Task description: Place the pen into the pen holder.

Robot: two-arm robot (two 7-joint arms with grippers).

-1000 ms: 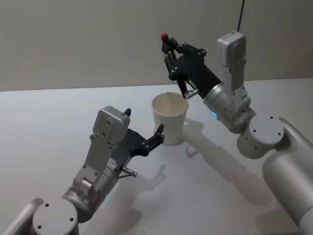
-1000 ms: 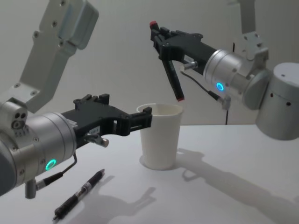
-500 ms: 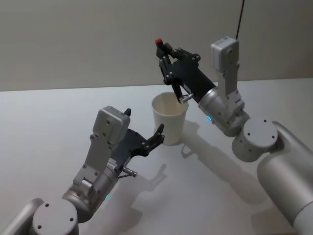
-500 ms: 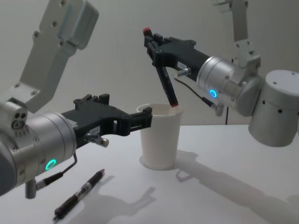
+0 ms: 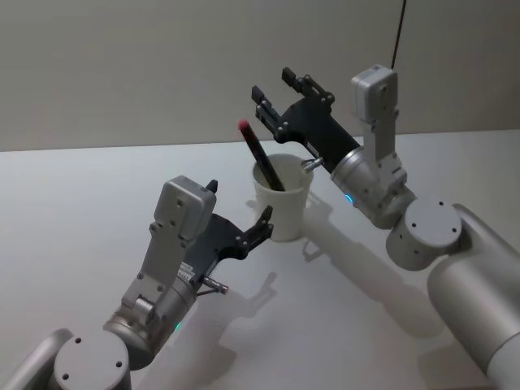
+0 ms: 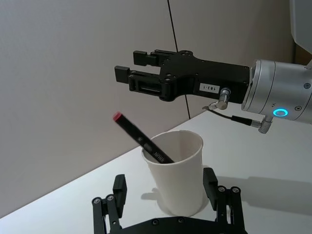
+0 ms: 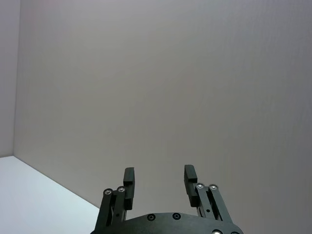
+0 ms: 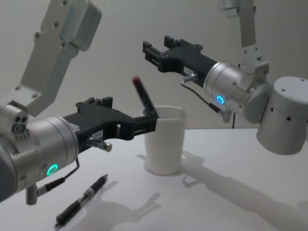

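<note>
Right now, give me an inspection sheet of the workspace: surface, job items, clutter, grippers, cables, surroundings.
Surface: white table, arm shadows on it.
Job's things: red-capped pen leans inside the pen holder, cap end up; the holder stands upright.
Clutter: second black pen lies flat on the table near the left arm.
Grippers: right gripper open and empty above the holder; left gripper open, holder just beyond the fingertips, contact unclear.
Cables: black cable hangs down the wall behind the right arm.
Surroundings: plain wall.
</note>
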